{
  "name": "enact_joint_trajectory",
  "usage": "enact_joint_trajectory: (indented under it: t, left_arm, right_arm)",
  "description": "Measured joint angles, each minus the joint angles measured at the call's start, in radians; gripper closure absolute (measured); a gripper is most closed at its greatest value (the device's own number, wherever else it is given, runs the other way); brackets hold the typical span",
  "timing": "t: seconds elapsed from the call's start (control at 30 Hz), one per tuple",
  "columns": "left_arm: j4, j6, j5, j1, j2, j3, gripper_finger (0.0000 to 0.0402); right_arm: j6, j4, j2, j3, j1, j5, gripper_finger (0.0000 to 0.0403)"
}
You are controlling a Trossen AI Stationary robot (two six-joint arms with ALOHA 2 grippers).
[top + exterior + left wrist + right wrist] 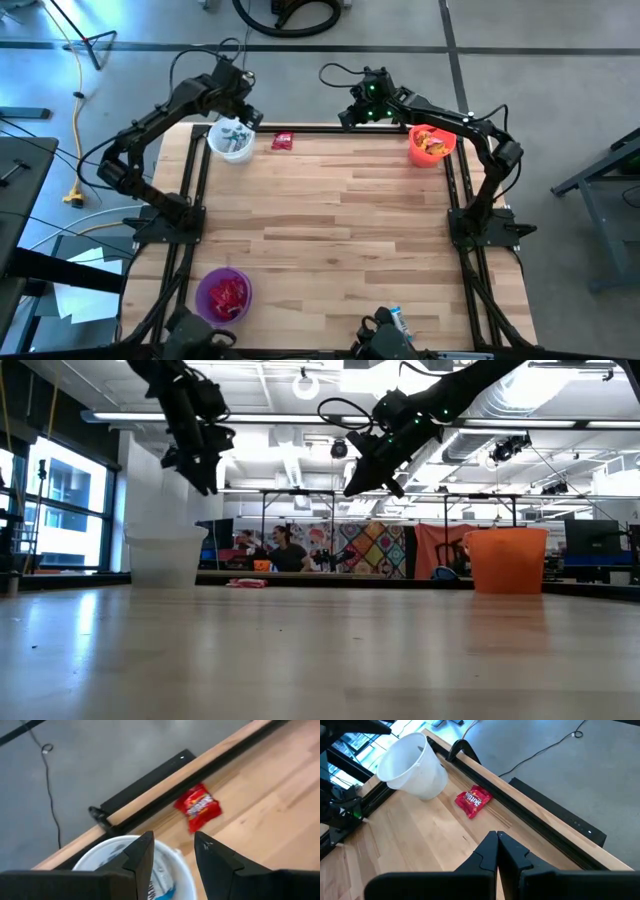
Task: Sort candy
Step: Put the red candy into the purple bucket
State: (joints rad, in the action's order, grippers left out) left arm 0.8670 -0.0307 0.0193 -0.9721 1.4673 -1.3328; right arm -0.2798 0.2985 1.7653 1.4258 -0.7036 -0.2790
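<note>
So on the counter (pixel 330 215) there are three buckets. One bucket (pixel 231 139) sits at the far left corner, another bucket (pixel 431 145) at the far right corner, and a third bucket (pixel 224 295) near the front left, each with candy inside. A lone candy packet (pixel 282 141) lies on the counter just right of the far-left bucket, by the back edge. The left claw (pixel 247 117) hangs above that bucket, and the right claw (pixel 352 117) hangs over the back edge, between the packet and the far-right bucket.

The red candy packet (pixel 198 808) lying on the table near the white bucket (pixel 414 766) carries light printed lettering on its wrapper, and the letters read Skittles.
</note>
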Motion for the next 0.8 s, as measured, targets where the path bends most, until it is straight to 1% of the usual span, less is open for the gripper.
enact_joint_trajectory:
  t: [0.2, 0.3, 0.37, 0.43, 0.53, 0.67, 0.73, 0.8]
  left_arm:
    - [0.000, -0.001, -0.009, 0.076, 0.002, -0.004, 0.0273]
    - [-0.003, -0.004, -0.087, 0.106, 0.022, -0.004, 0.0274]
    - [-0.004, 0.000, -0.111, 0.124, 0.045, -0.004, 0.0282]
    - [-0.011, -0.004, -0.111, 0.142, 0.083, -0.005, 0.0297]
    - [-0.052, -0.009, -0.113, 0.166, 0.160, -0.008, 0.0332]
    - [-0.055, -0.016, -0.120, 0.199, 0.284, -0.073, 0.0377]
    - [-0.055, -0.016, -0.091, 0.216, 0.339, -0.108, 0.0385]
    - [-0.050, -0.014, -0.063, 0.227, 0.389, -0.141, 0.0383]
  right_arm:
    - [0.000, 0.000, 0.000, 0.000, 0.000, 0.000, 0.0403]
    - [0.003, 0.000, 0.000, 0.000, 0.000, 0.000, 0.0403]
    - [0.012, 0.000, 0.000, 0.000, 0.000, 0.000, 0.0403]
    - [0.015, 0.000, 0.000, 0.000, 0.000, 0.000, 0.0403]
    - [0.015, 0.000, 0.000, 0.000, 0.000, 0.000, 0.0403]
    - [0.004, 0.004, -0.013, 0.000, 0.000, -0.020, 0.0403]
    - [0.003, -0.003, -0.029, 0.000, 0.000, -0.026, 0.0403]
    - [0.012, -0.002, -0.046, 0.000, -0.003, -0.027, 0.0403]
